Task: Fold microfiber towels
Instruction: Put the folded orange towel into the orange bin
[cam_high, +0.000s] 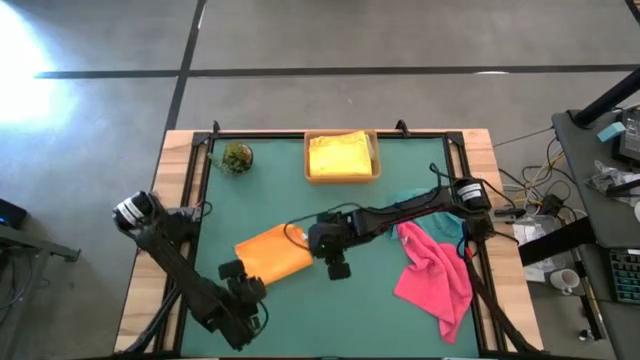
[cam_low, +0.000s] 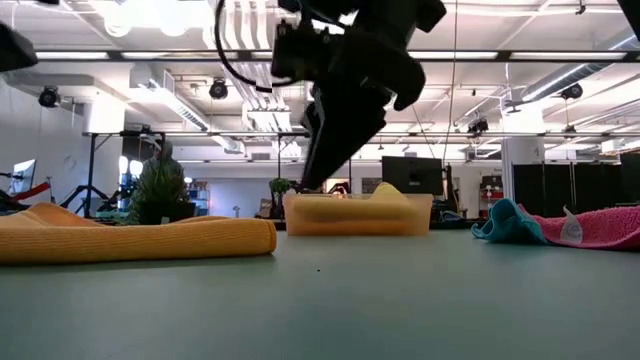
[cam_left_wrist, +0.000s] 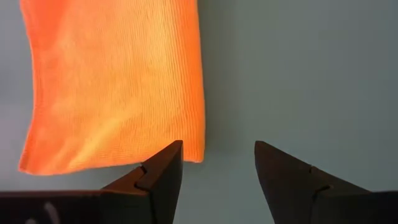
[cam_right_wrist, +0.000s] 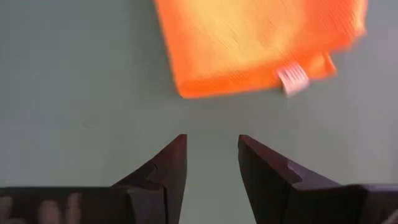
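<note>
A folded orange towel (cam_high: 272, 252) lies flat on the green mat; it also shows in the low view (cam_low: 130, 238). My left gripper (cam_high: 240, 272) is open beside its near edge (cam_left_wrist: 112, 155), above the mat, touching nothing. My right gripper (cam_high: 337, 262) is open just right of the towel's corner with the white tag (cam_right_wrist: 292, 79). A yellow towel (cam_high: 340, 155) lies in the tan tray (cam_high: 372, 172). A pink towel (cam_high: 435, 275) and a teal towel (cam_high: 425, 205) lie crumpled at the right.
A small green plant ball (cam_high: 237, 157) sits at the far left of the mat. The tray stands at the far middle. Bare mat (cam_high: 330, 315) lies along the near edge between the arms. A black frame (cam_high: 200, 160) borders the mat.
</note>
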